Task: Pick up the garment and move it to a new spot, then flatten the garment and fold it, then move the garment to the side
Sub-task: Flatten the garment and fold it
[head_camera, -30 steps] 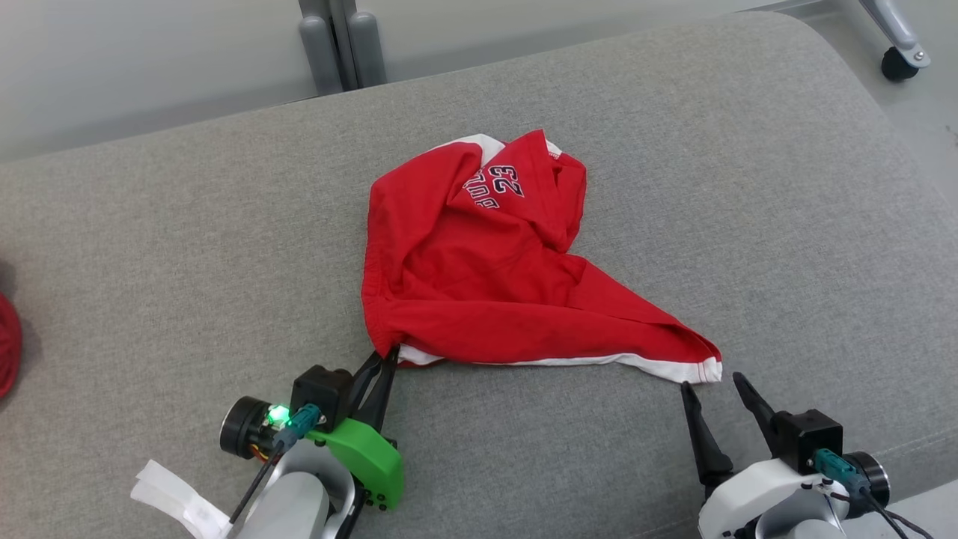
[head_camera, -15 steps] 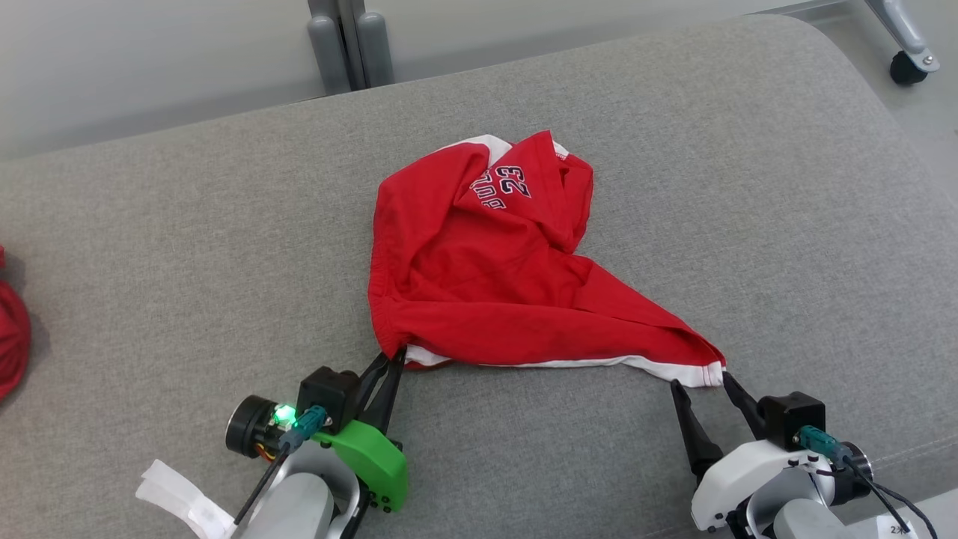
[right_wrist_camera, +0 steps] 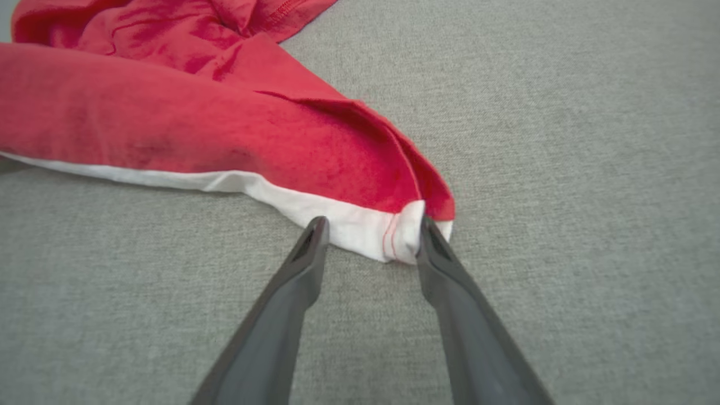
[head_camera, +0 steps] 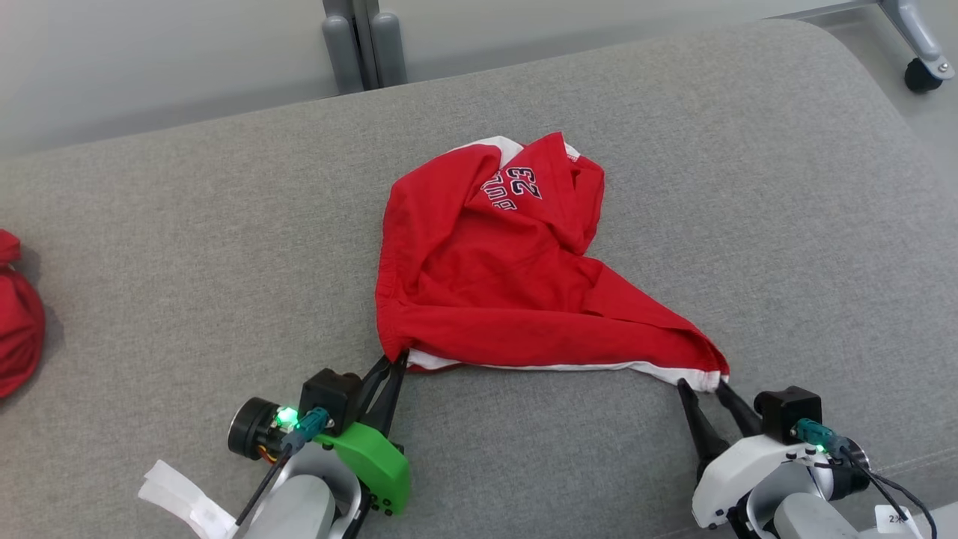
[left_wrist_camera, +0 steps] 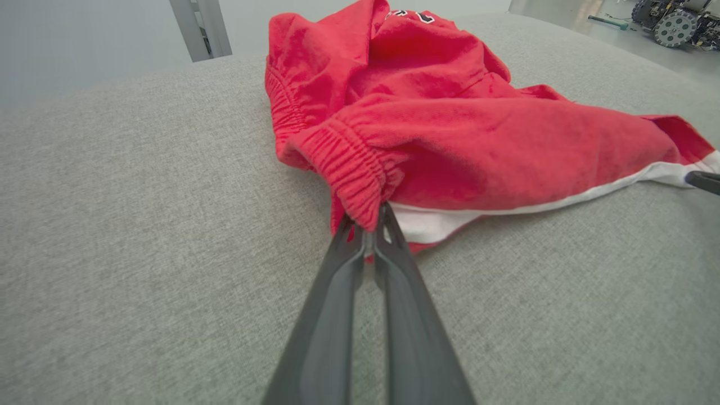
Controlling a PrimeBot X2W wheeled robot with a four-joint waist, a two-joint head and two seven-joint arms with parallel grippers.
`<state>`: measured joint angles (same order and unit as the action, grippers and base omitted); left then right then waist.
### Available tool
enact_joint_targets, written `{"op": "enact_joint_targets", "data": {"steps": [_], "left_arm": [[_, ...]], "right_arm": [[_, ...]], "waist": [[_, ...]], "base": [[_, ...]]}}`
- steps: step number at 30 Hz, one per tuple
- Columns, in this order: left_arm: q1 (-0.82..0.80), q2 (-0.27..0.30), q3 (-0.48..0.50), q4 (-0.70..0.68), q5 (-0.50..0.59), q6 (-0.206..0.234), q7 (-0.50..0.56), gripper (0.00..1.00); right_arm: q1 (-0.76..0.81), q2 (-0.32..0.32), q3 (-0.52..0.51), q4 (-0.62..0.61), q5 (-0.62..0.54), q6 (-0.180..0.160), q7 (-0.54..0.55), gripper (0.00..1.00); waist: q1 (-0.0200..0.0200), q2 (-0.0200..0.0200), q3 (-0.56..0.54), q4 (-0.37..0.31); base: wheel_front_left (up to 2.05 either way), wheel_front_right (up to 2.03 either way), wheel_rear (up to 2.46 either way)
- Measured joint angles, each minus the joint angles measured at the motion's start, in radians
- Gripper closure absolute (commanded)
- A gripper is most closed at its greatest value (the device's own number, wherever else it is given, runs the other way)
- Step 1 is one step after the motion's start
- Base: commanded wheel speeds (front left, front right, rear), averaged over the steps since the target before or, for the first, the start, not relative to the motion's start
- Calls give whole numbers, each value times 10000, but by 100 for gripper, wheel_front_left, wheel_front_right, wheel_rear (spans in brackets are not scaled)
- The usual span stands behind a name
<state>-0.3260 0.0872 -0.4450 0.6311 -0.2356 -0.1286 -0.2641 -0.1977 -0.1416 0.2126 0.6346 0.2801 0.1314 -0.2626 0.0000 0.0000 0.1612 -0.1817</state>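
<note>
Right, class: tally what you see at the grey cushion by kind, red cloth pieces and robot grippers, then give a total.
Red cloth pieces: 2 (the shorts, a bundle at the left edge)
Grippers: 2 (left gripper, right gripper)
Total: 4

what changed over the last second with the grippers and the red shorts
The right gripper moved forward to the white-hemmed corner of the red shorts and its jaws narrowed; they now straddle that corner, not yet gripping. The left gripper stayed shut on the waistband, and the shorts lie as before on the grey cushion. The head camera shifted slightly.
</note>
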Motion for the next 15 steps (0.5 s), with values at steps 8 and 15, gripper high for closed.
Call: {"op": "enact_joint_targets", "data": {"steps": [8,15], "left_arm": [[0,165,15,-46,-19,-2,0,100],[-487,945,-288,-61,-267,-4,2,100]], "right_arm": [[-27,-132,746,-679,746,0,0,100],[-397,-1003,2495,-3024,2420,0,339,100]], "waist": [[0,0,-181,205],[0,0,-599,425]], "base": [[0,0,0],[0,0,0]]}}
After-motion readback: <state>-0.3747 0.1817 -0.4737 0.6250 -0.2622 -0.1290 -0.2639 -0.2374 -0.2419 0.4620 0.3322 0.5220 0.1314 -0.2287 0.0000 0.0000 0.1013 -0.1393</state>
